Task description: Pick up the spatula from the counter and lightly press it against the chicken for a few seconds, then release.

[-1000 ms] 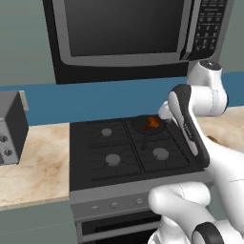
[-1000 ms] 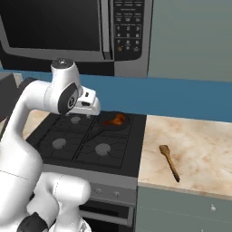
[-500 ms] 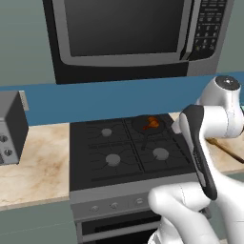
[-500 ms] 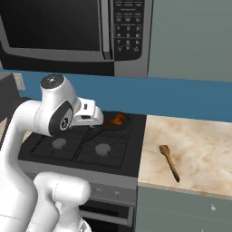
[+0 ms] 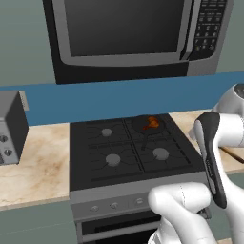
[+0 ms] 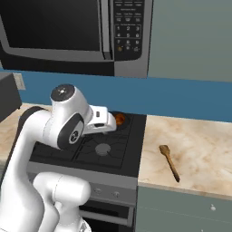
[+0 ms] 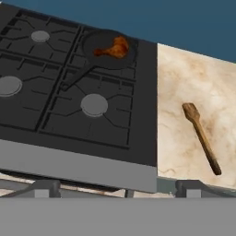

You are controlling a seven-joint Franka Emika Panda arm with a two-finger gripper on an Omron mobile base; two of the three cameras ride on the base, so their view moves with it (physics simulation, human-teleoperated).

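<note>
Arm swung right — spatula untouched

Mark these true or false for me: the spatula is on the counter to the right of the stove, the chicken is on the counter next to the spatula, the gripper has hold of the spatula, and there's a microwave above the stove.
1. The spatula lies on the counter to the right of the stove. True.
2. The chicken is on the counter next to the spatula. False: it sits in the dark pan on the stove's back right burner.
3. The gripper has hold of the spatula. False: the spatula lies flat on the counter, apart from the gripper, whose fingers stand wide open with nothing between them.
4. A microwave hangs above the stove. True.
</note>
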